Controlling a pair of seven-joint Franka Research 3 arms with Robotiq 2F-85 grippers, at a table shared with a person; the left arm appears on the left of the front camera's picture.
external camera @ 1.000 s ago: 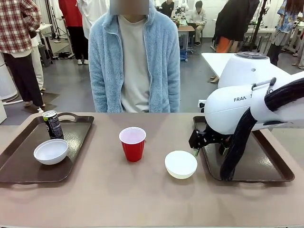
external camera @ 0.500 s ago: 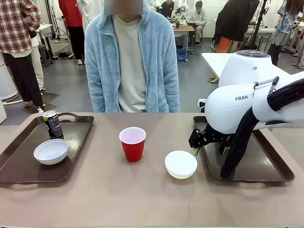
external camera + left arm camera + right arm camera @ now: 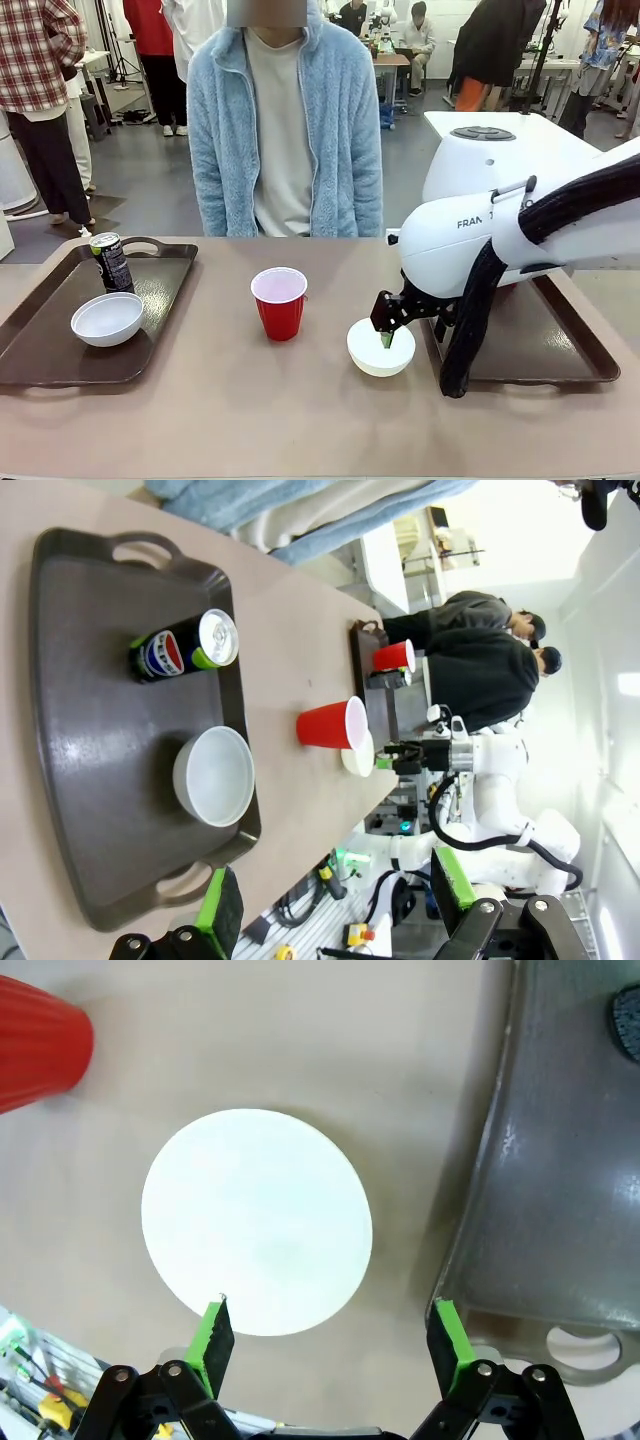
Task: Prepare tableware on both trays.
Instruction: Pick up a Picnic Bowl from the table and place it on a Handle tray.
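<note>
Jaws wide, right gripper (image 3: 328, 1312) offset over white bowl (image 3: 257, 1222); descend here and you risk clipping its rim, flipping it

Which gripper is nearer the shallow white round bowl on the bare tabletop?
Right: the right gripper hangs open above the bowl; the left gripper is far off, beyond the dark brown tray.

Left tray (image 3: 50, 350) carries the can (image 3: 111, 262) at its far side with a bowl (image 3: 107, 319) before it, the cup (image 3: 279, 302) sits mid table (image 3: 250, 410), second bowl (image 3: 380, 350) right of it, just beside the right tray (image 3: 545, 345).
</note>
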